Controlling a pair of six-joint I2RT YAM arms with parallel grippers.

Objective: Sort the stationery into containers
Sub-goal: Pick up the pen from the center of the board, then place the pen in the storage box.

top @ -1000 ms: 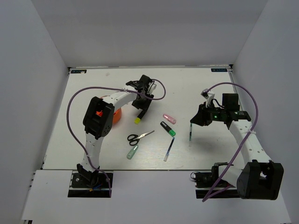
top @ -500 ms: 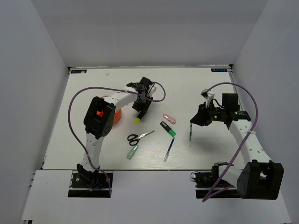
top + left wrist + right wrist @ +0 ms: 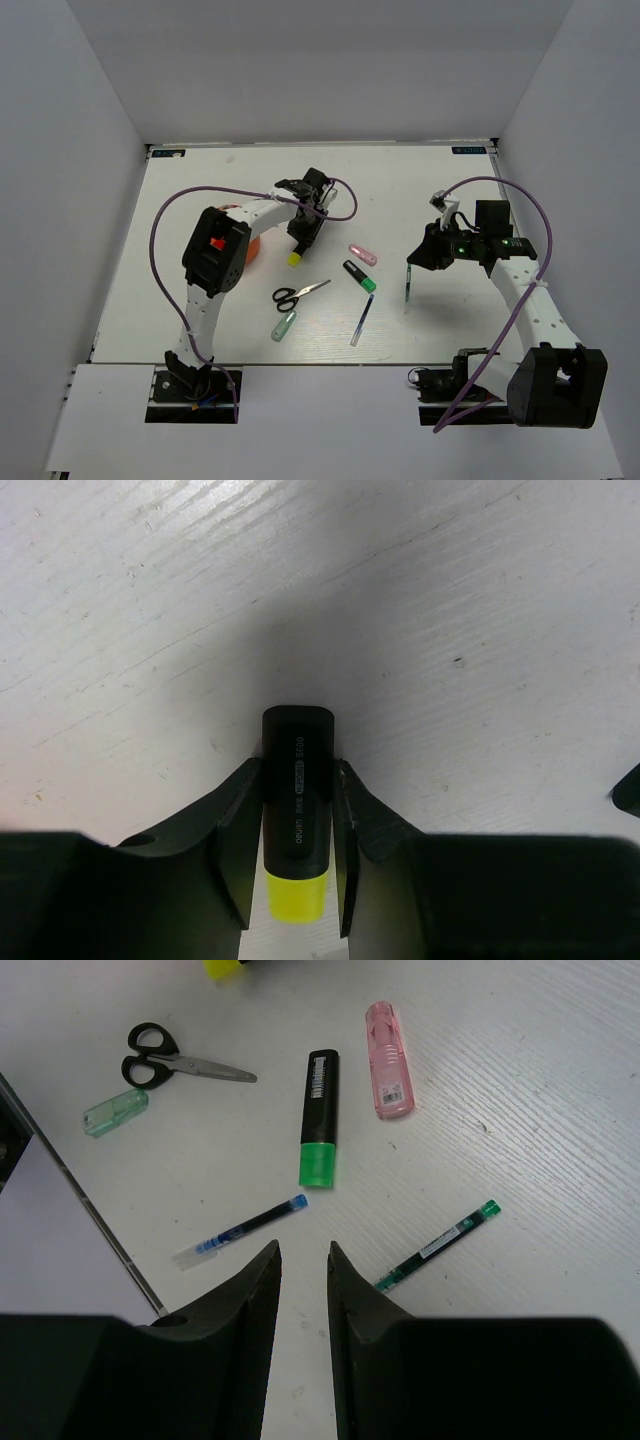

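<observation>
Marker [image 3: 297, 815], yellow, pinched by left hand [image 3: 298, 770]

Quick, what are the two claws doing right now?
Left gripper: closed on the yellow marker.
Right gripper: slightly open, holding nothing.

Tally on bench:
- Chunky markers, three: yellow-capped black plastic marker [image 3: 297, 800], translucent pink plastic marker [image 3: 388, 1060], green-capped black marker [image 3: 318, 1120].
- Thin pens, two: clear-barrelled blue pen [image 3: 240, 1230], slim dark green pen [image 3: 437, 1245].
- Black-handled steel scissors [image 3: 180, 1057], one pair.
- Pale green translucent tube [image 3: 115, 1113], one.
- Round orange-red plastic cup [image 3: 253, 249], one, mostly hidden.
</observation>
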